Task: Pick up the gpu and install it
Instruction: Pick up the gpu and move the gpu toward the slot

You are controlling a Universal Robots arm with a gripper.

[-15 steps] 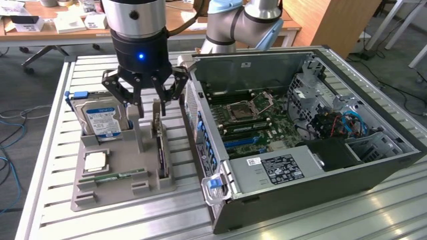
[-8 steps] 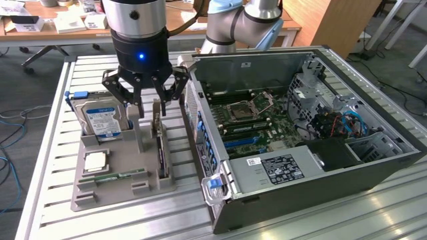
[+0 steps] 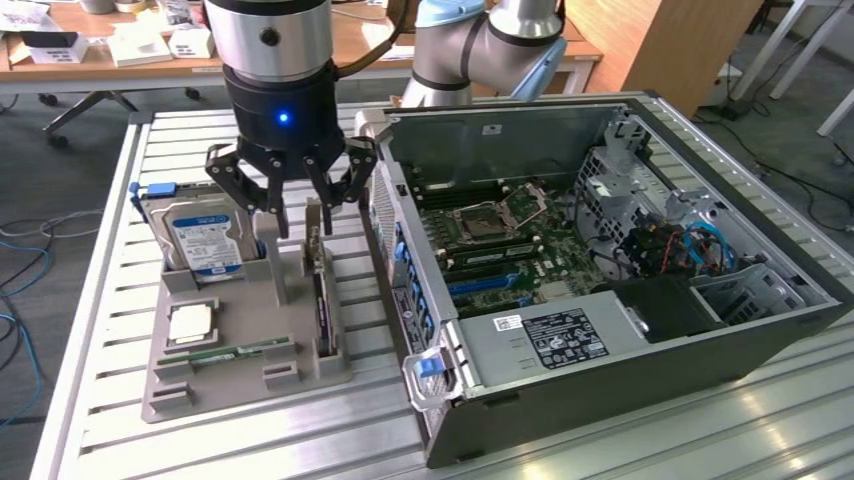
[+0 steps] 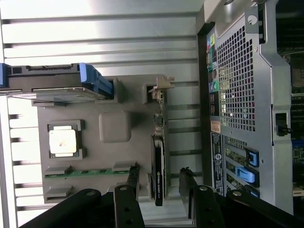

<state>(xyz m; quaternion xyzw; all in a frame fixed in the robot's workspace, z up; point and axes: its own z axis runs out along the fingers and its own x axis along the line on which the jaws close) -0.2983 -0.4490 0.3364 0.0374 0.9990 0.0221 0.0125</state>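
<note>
Wrist view: gripper (image 4: 160, 170) part open, straddling the on-edge gpu (image 4: 158, 152); writing on its edge unreadable.

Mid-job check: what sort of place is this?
Probably a robotics lab or workshop: an open grey desktop computer case lies on a slatted metal table, a grey tray of computer parts beside it, a cluttered wooden desk behind.

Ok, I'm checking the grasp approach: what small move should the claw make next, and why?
Probably lower straight down. The open claw hangs above the gpu, which stands on edge in the gray tray; its fingers straddle the card without touching it.
</note>
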